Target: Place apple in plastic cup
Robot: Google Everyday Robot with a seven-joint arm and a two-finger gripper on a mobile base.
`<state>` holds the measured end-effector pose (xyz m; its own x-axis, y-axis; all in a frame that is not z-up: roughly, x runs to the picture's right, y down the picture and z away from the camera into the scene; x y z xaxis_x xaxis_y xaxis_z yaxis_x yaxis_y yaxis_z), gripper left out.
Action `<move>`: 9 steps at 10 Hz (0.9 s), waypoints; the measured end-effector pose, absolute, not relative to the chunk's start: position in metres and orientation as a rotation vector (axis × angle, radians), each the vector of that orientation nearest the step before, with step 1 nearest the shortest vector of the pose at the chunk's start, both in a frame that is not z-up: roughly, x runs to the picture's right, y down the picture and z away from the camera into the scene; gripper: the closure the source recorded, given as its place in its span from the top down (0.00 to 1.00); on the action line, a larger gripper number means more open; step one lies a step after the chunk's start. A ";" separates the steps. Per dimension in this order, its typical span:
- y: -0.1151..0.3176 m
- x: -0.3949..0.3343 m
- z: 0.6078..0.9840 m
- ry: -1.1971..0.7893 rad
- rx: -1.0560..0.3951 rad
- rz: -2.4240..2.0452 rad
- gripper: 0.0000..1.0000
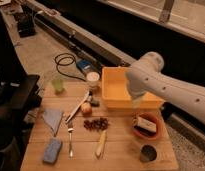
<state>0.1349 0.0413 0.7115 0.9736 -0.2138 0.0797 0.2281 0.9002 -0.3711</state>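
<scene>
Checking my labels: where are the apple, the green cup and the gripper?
apple (86, 108): camera view, middle of the fruit.
green cup (58, 85): camera view, its side wall.
gripper (135, 101): camera view, its tip, hanging over the yellow bin (107, 87).

Three cups: one green plastic cup (57, 84) far left, one white cup (93, 78) right of it, one metal cup (147, 153) near right. One apple (86, 108), one grape cluster (96, 123), one fork (70, 140), one sponge (52, 150), one cloth (52, 120), one yellow bin (116, 87), one bowl (147, 134). One gripper (136, 101), right, over the bin's near wall.
</scene>
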 end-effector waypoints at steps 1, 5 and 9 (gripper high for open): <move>0.044 0.119 0.715 -0.061 -0.391 -0.250 0.70; 0.053 0.053 0.718 -0.196 -0.392 -0.347 0.70; 0.051 0.052 0.721 -0.204 -0.395 -0.351 0.70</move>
